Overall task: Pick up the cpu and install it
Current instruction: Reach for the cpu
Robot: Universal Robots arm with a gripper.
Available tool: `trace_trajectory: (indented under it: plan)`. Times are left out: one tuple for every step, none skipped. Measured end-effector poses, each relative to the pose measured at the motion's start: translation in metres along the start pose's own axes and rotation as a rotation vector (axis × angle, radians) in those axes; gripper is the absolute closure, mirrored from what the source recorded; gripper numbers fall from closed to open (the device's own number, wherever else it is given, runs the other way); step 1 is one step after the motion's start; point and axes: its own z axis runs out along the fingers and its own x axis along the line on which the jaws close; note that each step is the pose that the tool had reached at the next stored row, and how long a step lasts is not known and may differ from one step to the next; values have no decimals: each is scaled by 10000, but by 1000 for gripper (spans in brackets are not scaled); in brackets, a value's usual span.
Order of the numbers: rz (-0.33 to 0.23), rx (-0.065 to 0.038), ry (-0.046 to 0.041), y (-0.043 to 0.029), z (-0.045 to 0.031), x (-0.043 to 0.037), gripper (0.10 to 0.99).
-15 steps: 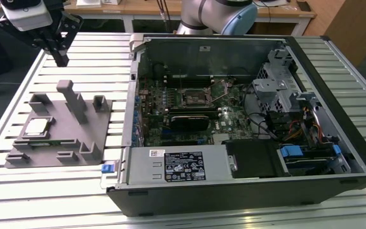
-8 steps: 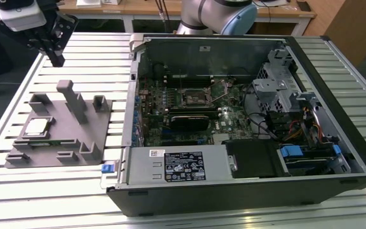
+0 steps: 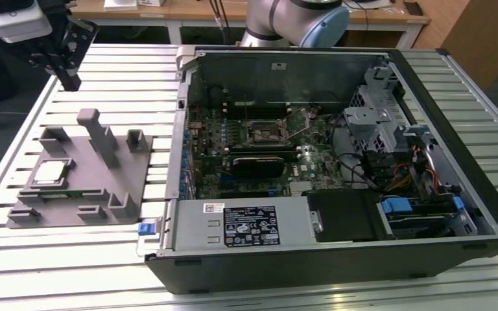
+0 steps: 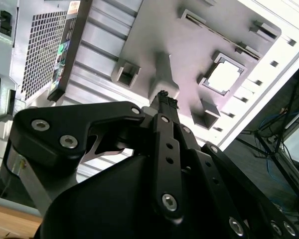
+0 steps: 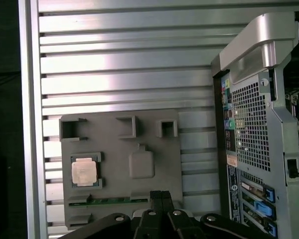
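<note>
The small flat square cpu with a pale silvery metal top (image 3: 50, 172) lies in a square recess of the grey plastic fixture (image 3: 93, 180), on the fixture's side away from the open black computer case (image 3: 336, 162). The black gripper (image 3: 69, 81) hangs well above the fixture, clear of the chip, jaws together and empty. A clean pick probably calls for parted jaws centred squarely over the chip and a straight descent, so they don't catch the recess walls.

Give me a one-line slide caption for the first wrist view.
Shut gripper poised near the grey fixture, cpu resting in its pocket, computer case alongside.
</note>
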Motion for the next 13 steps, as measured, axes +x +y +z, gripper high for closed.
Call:
trace_trajectory:
  plan:
    - [0,0,0,-1,0,18,980]
    - [0,0,0,-3,1,37,980]
    - [0,0,-1,-5,1,58,980]
    - [0,0,-1,-6,2,77,980]
    - [-1,-1,-1,-8,3,94,980]
    - [0,0,0,-9,2,110,980]
    - [0,-1,0,-10,3,126,980]
    - [-1,-1,0,-11,4,142,980]
    - [-1,-1,1,-12,5,156,980]
    - [0,-1,2,-13,6,169,980]
    - [0,0,4,-14,6,181,980]
    - [-1,1,5,-15,6,193,980]
    - [-1,0,6,-16,7,205,980]
